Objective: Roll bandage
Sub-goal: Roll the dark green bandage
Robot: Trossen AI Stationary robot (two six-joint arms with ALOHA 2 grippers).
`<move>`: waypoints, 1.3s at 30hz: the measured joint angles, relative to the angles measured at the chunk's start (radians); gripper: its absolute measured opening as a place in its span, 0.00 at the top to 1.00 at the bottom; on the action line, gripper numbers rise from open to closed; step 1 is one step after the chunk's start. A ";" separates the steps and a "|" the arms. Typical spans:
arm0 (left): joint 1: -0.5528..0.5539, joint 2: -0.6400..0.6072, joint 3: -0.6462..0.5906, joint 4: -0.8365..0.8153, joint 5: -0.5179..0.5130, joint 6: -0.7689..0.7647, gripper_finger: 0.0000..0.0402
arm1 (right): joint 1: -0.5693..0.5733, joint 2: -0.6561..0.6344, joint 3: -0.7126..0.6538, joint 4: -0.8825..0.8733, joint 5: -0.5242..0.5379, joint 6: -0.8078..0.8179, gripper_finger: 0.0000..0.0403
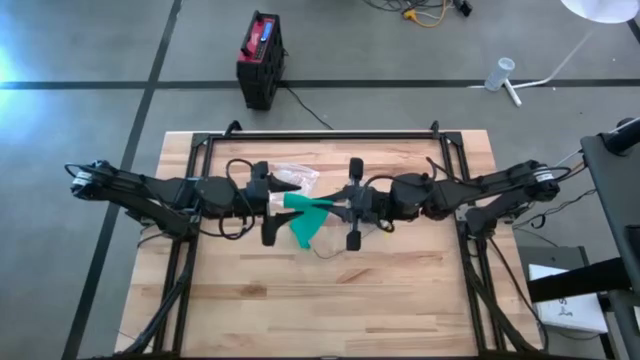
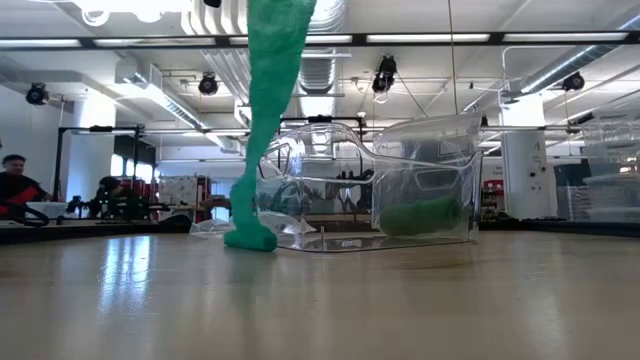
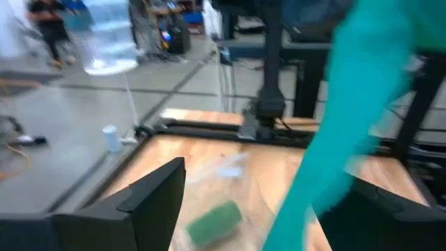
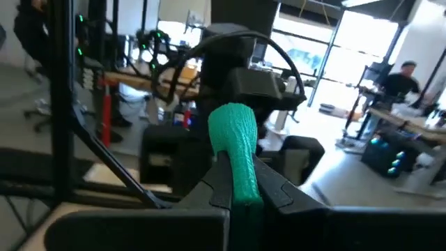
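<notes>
While both arms are meeting over the middle of the table (image 1: 400,310), the right gripper (image 1: 340,208) is clamping the green bandage (image 1: 306,216) and holding it up.
Table is carrying a clear plastic bag (image 2: 400,190) toward its far edge, with a second green roll (image 2: 418,215) sitting inside it. Bandage is hanging as a long strip, its lower end touching the tabletop just beside the bag. Left gripper (image 1: 274,206) is sitting at the strip with its fingers (image 3: 150,192) spread apart, the strip running between them, not gripping it. Right fingers (image 4: 216,183) are pinching the bandage's bunched end.
</notes>
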 joint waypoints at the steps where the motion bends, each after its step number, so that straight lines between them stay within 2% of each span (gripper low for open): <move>1: 0.000 0.002 0.000 0.014 -0.014 0.016 0.30 | 0.000 -0.001 0.002 0.000 -0.001 0.016 0.97; 3: 0.001 0.003 0.000 0.028 -0.020 0.057 0.34 | 0.000 -0.001 0.003 -0.007 -0.010 0.053 0.97; 5: 0.000 0.008 0.000 0.050 -0.020 0.072 0.43 | 0.000 -0.001 0.005 -0.012 -0.041 0.095 0.97; 7: 0.000 0.013 0.000 0.054 -0.016 0.086 0.58 | 0.000 -0.003 0.006 -0.009 -0.060 0.141 0.97; 10: -0.002 0.021 -0.001 0.060 0.030 0.096 0.87 | 0.000 -0.007 0.006 -0.012 -0.078 0.190 0.97; 11: -0.004 0.023 -0.001 0.061 0.045 0.093 0.94 | 0.000 -0.010 0.006 -0.016 -0.078 0.207 0.97; 12: -0.006 0.024 -0.001 0.060 0.055 0.092 0.96 | -0.002 -0.015 0.006 -0.019 -0.078 0.216 0.97; 15: -0.013 0.021 -0.013 0.054 0.050 0.097 0.98 | -0.007 -0.040 0.006 -0.041 -0.066 0.231 0.97; 18: -0.020 0.005 -0.025 0.052 0.043 0.095 0.99 | -0.007 -0.066 0.006 -0.082 0.005 0.207 0.97; 25: -0.049 -0.002 -0.026 0.078 0.053 0.094 1.00 | -0.007 -0.071 0.004 -0.131 0.174 -0.065 0.97; 30: -0.053 -0.002 -0.026 0.083 0.112 0.096 0.99 | -0.007 -0.028 0.002 -0.104 0.201 -0.267 0.97; 34: -0.053 -0.021 -0.026 0.040 0.110 0.096 0.94 | 0.001 -0.011 0.002 -0.069 0.204 -0.432 0.97; 39: -0.053 -0.065 -0.026 -0.035 0.075 0.082 0.83 | 0.026 -0.010 0.002 -0.056 0.204 -0.597 0.97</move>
